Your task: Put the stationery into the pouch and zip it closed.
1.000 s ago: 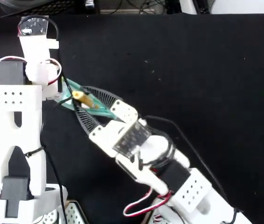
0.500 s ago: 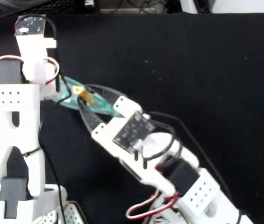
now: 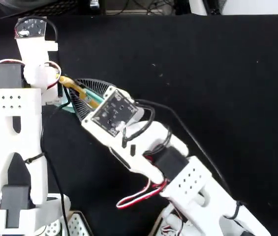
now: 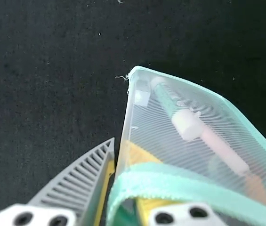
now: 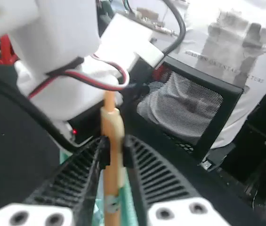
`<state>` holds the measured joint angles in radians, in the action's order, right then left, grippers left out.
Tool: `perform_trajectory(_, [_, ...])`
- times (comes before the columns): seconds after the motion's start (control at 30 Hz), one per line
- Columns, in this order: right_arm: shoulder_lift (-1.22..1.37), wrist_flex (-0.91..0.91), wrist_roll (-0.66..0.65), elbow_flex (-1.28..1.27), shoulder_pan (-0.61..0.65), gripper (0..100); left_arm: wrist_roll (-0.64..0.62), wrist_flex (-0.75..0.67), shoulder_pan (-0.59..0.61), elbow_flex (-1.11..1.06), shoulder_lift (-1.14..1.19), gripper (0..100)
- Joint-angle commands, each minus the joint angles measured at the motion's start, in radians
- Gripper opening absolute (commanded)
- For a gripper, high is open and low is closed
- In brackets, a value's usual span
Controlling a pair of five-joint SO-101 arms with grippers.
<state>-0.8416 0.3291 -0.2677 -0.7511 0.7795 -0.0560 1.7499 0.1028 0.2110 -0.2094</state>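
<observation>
A black table [image 3: 227,73], flecked with small pale specks [image 3: 153,64].

The pouch [image 4: 147,127] is clear, finely striped, with mint-green trim. The pen [image 5: 110,122] is orange; the bench [image 3: 217,64] black.

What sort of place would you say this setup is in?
Probably a robotics lab or workshop bench: a white left arm and right arm share a black-covered table, cables trail past its far edge, and a black mesh-fronted box stands behind in the right wrist view.
</observation>
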Motion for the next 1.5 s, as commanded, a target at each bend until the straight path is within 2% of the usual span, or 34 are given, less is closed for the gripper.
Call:
perform_trajectory(0.0, [-0.035, -0.018, 0.009, 0.085, -0.002, 1.1, -0.002, 0.006, 0.004, -0.002, -0.002, 3])
perform_trajectory(0.07, [-0.074, -0.021, 0.015, 0.061, -0.002, 1.2, -0.002, 0.006, 0.004, -0.002, -0.002, 3])
perform_trajectory(0.2, [-0.171, -0.031, 0.129, -0.088, -0.025, 1.2, -0.002, 0.006, 0.004, -0.002, -0.002, 3])
perform_trajectory(0.4, [-0.315, -0.199, 0.153, -0.321, -0.066, 1.5, -0.002, 0.006, 0.004, -0.002, -0.002, 3])
perform_trajectory(0.47, [-0.306, -0.104, 0.11, -0.275, -0.037, 4.6, -0.002, 0.006, 0.004, -0.002, -0.002, 3])
perform_trajectory(0.57, [-0.216, 0.094, 0.095, -0.125, 0.009, 18.5, -0.002, 0.006, 0.004, -0.002, 0.0, 3])
perform_trajectory(0.63, [-0.125, 0.152, 0.095, -0.03, 0.018, 22.4, -0.002, 0.006, 0.001, -0.001, 0.002, 3])
perform_trajectory(0.83, [0.07, 0.164, 0.087, 0.119, 0.026, 15.8, -0.003, 0.006, 0.033, 0.005, 0.002, 3])
perform_trajectory(1.1, [0.125, 0.16, 0.084, 0.165, 0.021, 16.8, -0.003, 0.005, 0.042, 0.005, 0.006, 3])
perform_trajectory(1.23, [0.157, 0.16, 0.009, 0.196, 0.021, 16.0, -0.002, 0.005, 0.045, -0.001, 0.006, 3])
perform_trajectory(1.37, [0.147, 0.16, -0.014, 0.22, 0.021, 0.5, -0.002, 0.005, 0.041, -0.002, 0.006, 3])
perform_trajectory(1.47, [0.087, 0.16, -0.006, 0.199, 0.021, 1.1, -0.002, 0.005, 0.042, -0.002, 0.006, 3])
